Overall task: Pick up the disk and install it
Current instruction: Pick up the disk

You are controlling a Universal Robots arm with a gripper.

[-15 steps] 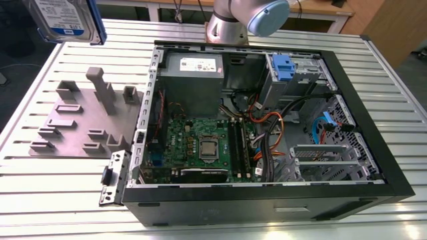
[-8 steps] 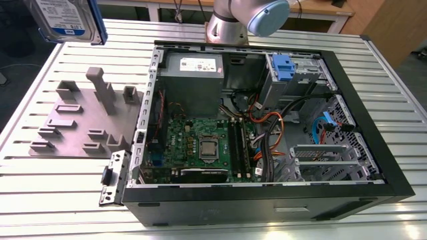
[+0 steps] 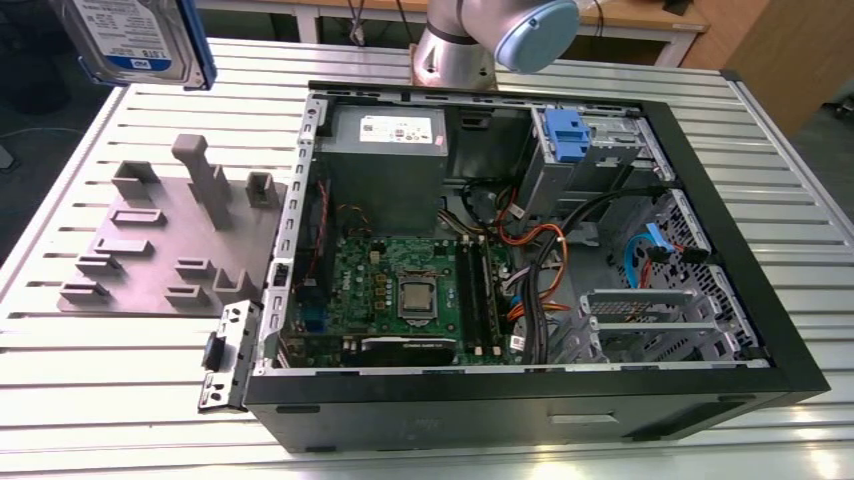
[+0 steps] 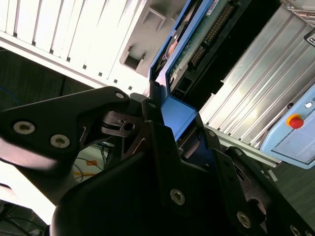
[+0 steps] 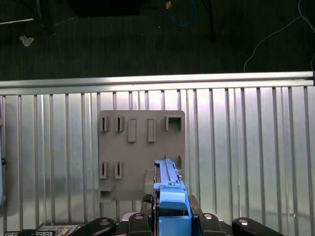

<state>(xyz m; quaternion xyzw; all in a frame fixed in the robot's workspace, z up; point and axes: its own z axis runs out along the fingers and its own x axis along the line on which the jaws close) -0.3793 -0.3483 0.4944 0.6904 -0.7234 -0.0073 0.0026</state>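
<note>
Disk point(image 3: 131, 38) aloft, pinched at one end between the jaws: in the second wrist view I see the black fingers point(image 4: 156, 118) closed on either side of its blue plastic frame, with the disk point(image 4: 199, 42) reaching away from them, circuit-board side and connector row showing. In the first wrist view the disk point(image 5: 170, 189) appears edge-on, a thin blue strip rising out of the jaws.

In the exterior view the labelled silver face is turned towards the camera at the exterior view's upper left, held in the air and well apart from the open computer case point(image 3: 747, 330).

Beneath it in the first wrist view lies a grey fixture plate point(image 5: 141, 152) with rows of small slots, flat on the slatted aluminium bench point(image 5: 246, 147). The exterior view shows that plate point(image 3: 160, 240) just beside the case, on the exterior view's left, with upright grey posts standing on it.

The case lies on its side on the bench point(image 3: 107, 400), lid off, with a green motherboard point(image 3: 400, 290), a grey power supply box point(image 3: 387, 135), a blue clip piece point(image 3: 566, 135) in the drive bay and orange cables point(image 3: 534, 245) all visible. Behind the case stands the arm's base point(image 3: 461, 50).
</note>
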